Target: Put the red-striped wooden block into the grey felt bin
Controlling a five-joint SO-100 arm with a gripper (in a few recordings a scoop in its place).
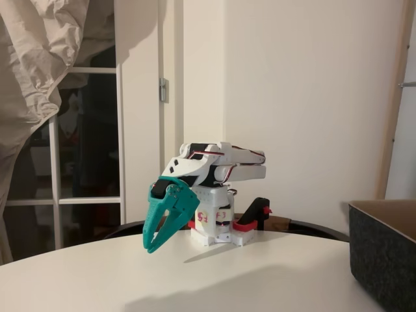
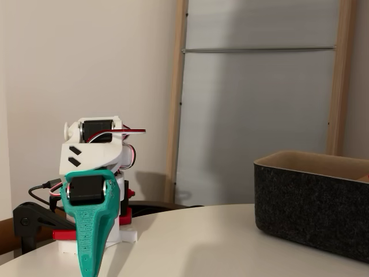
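- Arm is seen folded low over its base at the back of the white table (image 1: pixel 130 279), upper links stacked; judged a rest or start pose, nothing engaged.
- Teal claw (image 1: pixel 151 247) is pointed mostly forward in front of the base, tips hanging well above the surface; in both fixed views (image 2: pixel 86 271).
- Claw jaws are seen narrow, tips nearly together with a slim gap higher up; nothing is held between them.
- Grey felt bin (image 2: pixel 311 208) is set on the table well apart from the arm, to the right in both fixed views (image 1: pixel 383 260); placement judged within swing reach of the arm.
- Bin is noted as dark charcoal felt, thick straight walls, tan lining at the rim, open top, upright.
- Red-striped wooden block cannot be located on the visible table area; its place cannot be told, and the bin interior is hidden by the walls.
- Task judged either not begun or finished; which one cannot be told.
- Red clamp (image 1: pixel 250 224) is seen at the base, fixing it to the table edge.
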